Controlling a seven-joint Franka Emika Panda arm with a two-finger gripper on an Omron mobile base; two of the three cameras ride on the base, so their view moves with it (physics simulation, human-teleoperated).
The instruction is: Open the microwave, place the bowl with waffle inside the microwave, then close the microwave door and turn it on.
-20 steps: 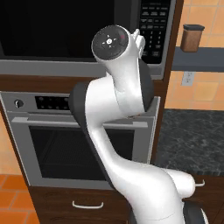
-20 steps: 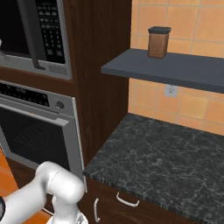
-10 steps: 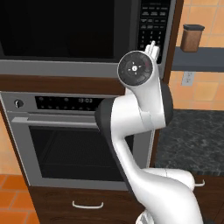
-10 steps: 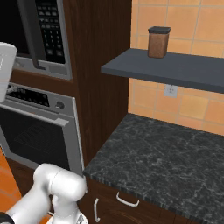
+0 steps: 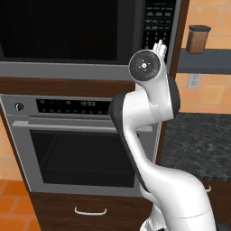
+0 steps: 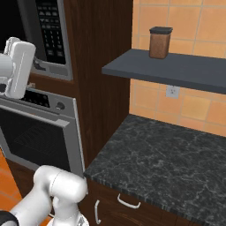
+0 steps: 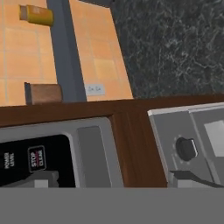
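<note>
The microwave sits built in above the oven, its door closed. The claw is raised in front of the lower keypad at the microwave's right; whether it is open or closed I cannot tell. A brown canister stands on the shelf above the dark stone counter.

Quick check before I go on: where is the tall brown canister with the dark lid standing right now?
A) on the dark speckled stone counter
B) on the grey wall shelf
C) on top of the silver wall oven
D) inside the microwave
B: the tall brown canister with the dark lid stands upright on the grey wall shelf, well above the dark speckled stone counter.
</note>
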